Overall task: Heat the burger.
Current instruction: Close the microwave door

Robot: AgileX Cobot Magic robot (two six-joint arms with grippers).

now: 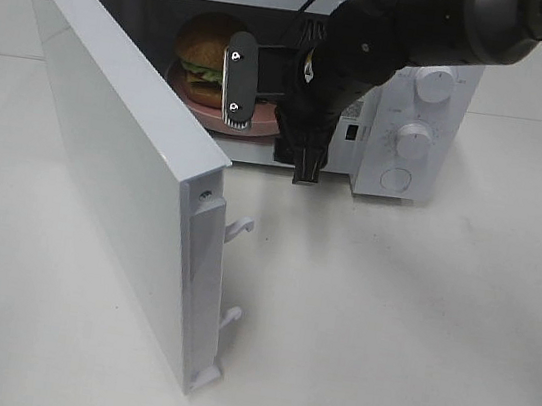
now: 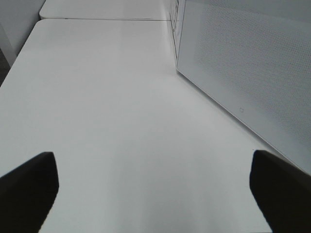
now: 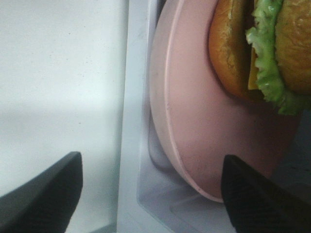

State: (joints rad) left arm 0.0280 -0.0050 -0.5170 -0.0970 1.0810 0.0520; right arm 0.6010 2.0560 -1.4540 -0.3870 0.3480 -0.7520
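Burger [image 1: 209, 48] sits on pink plate [image 1: 206, 113] inside microwave [image 1: 418, 92], ready for heating. Right claw [image 1: 272, 122], at plate's 5 o'clock, is spread wide and empty. Left claw [image 2: 153, 156] is fully open and empty.

Microwave [image 1: 455, 103] mouth partly blocked by right gripper [image 3: 153, 196] at the sill. Open door [image 1: 117, 151] walls off the left approach. Plate [image 3: 194, 136] with burger [image 3: 233, 53] occupies the chamber floor. Table [image 1: 417, 314] in front free.
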